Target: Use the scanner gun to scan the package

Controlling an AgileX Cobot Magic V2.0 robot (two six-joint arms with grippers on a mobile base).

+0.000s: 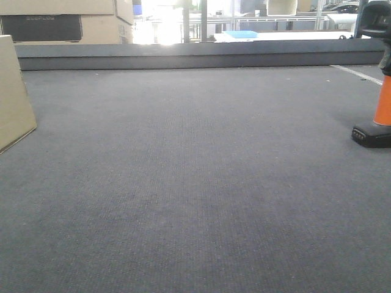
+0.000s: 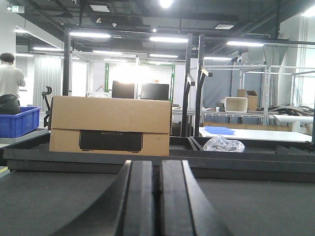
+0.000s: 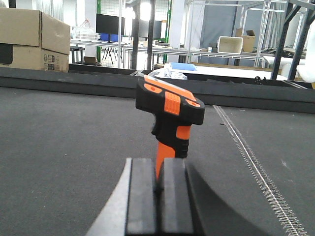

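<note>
The scanner gun (image 3: 170,115), orange and black, stands upright on its base on the grey table. In the front view it is cut off at the right edge (image 1: 383,101). My right gripper (image 3: 158,162) is shut and empty, low over the table, just short of the scanner's handle. A plain cardboard package (image 1: 13,91) stands on the table at the left edge of the front view. My left gripper (image 2: 156,164) is shut and empty, low over the table, pointing at the far rim. Neither gripper shows in the front view.
A raised dark rim (image 1: 195,55) closes the table's far side. Beyond it stands a cardboard box with a black label (image 2: 110,125), also in the right wrist view (image 3: 29,39). A crumpled clear bag (image 2: 224,144) lies past the rim. A zipper-like strip (image 3: 256,169) runs along the table at right.
</note>
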